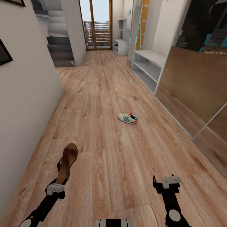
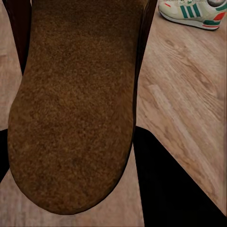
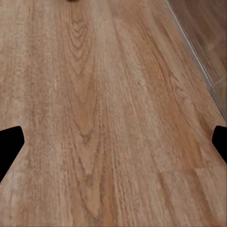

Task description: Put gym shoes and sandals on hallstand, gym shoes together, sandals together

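A dark brown sandal (image 1: 67, 164) hangs above the corridor floor (image 1: 104, 151) at the lower left, with my left gripper (image 1: 59, 184) shut on its heel end. In the left wrist view its tan sole (image 2: 75, 109) lies between the dark fingers (image 2: 175, 189). One gym shoe (image 1: 127, 118), cream with green stripes and an orange heel, lies on its sole mid-corridor; the left wrist view also catches this gym shoe (image 2: 194, 12). The pale grey hallstand (image 1: 148, 67) stands along the right wall further ahead. Low on the right, my right gripper (image 1: 167, 184) is open and empty over bare planks (image 3: 115, 142).
A white wall (image 1: 25, 94) runs close along my left. Brown glossy wardrobe panels (image 1: 195, 88) line the right side before the hallstand. Stairs (image 1: 60, 47), a glazed door (image 1: 96, 25) and a small white cabinet (image 1: 121, 45) stand at the far end.
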